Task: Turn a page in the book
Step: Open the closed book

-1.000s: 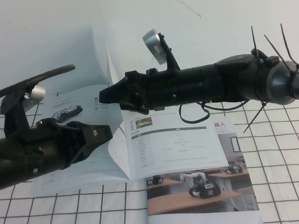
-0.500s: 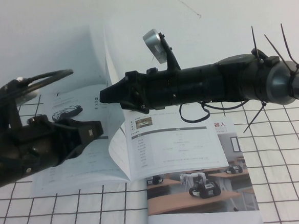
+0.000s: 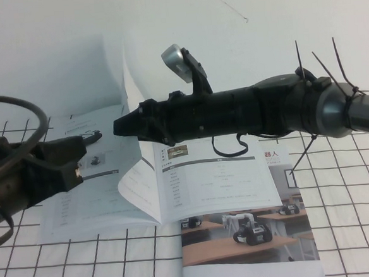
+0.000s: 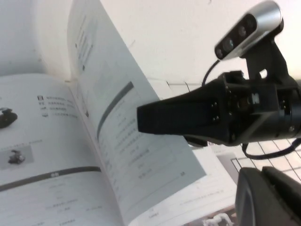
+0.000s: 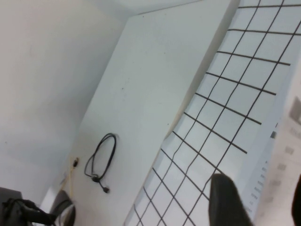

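The book (image 3: pixel 213 181) lies open on the grid mat, with both spreads flat. One page (image 3: pixel 129 85) stands almost upright from the spine. My right gripper (image 3: pixel 121 125) reaches in from the right, its tip partway up that page. In the right wrist view its fingers (image 5: pixel 225 202) are apart, with the page's edge (image 5: pixel 275 155) between them. My left gripper (image 3: pixel 80 146) is shut and empty, over the left spread. The left wrist view shows the raised page (image 4: pixel 117 117), the right gripper (image 4: pixel 141 115) beside it and the left gripper (image 4: pixel 268 197).
A colour-photo brochure (image 3: pixel 248 235) lies at the front, partly under the book's right half. The black-lined grid mat (image 3: pixel 346 190) covers the table. A white wall stands behind. A loose black cable (image 5: pixel 101 160) lies on the floor beyond the table.
My right gripper has moved left and carried the standing page further left. My left arm has drawn back to the left, off the middle of the left spread.
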Controlling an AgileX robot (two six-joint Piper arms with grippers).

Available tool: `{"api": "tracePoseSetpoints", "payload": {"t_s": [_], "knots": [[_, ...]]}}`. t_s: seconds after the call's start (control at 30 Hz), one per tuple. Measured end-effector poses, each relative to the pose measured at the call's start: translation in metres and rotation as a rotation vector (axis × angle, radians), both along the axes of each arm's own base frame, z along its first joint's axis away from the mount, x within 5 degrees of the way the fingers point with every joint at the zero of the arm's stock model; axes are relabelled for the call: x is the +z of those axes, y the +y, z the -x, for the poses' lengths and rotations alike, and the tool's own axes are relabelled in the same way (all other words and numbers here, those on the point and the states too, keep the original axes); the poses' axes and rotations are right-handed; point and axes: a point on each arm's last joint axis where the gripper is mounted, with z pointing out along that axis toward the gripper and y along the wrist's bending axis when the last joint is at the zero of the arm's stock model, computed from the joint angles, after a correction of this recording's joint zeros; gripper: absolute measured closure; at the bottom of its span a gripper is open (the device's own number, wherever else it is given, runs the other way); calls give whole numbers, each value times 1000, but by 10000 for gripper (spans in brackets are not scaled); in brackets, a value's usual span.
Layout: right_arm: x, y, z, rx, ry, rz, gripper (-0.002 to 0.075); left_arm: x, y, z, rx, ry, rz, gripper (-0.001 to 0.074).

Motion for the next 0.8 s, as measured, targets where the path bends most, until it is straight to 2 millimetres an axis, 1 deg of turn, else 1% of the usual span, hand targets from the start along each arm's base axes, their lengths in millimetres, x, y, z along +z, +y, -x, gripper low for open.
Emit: {"api": "tracePoseSetpoints", "payload": {"t_s": [0.17, 0.4, 0.47, 0.6, 0.7, 0.8], "knots": [[-4, 11, 7, 13, -35, 27, 421, -2, -2, 2, -22, 29, 3, 738], [-25, 20, 11, 62, 10, 27, 421, -2, -2, 2, -21, 34, 5, 738], [-22, 21, 11, 68, 5, 20, 421, -2, -2, 2, -22, 36, 7, 738], [-4, 26, 8, 102, -40, -29, 421, -4, -4, 4, -57, 59, 10, 738], [9, 29, 5, 116, -76, -59, 421, -10, -7, 4, -85, 102, 11, 738], [18, 33, 6, 130, -99, -77, 421, -16, -6, 4, -63, 127, 22, 738]]}}
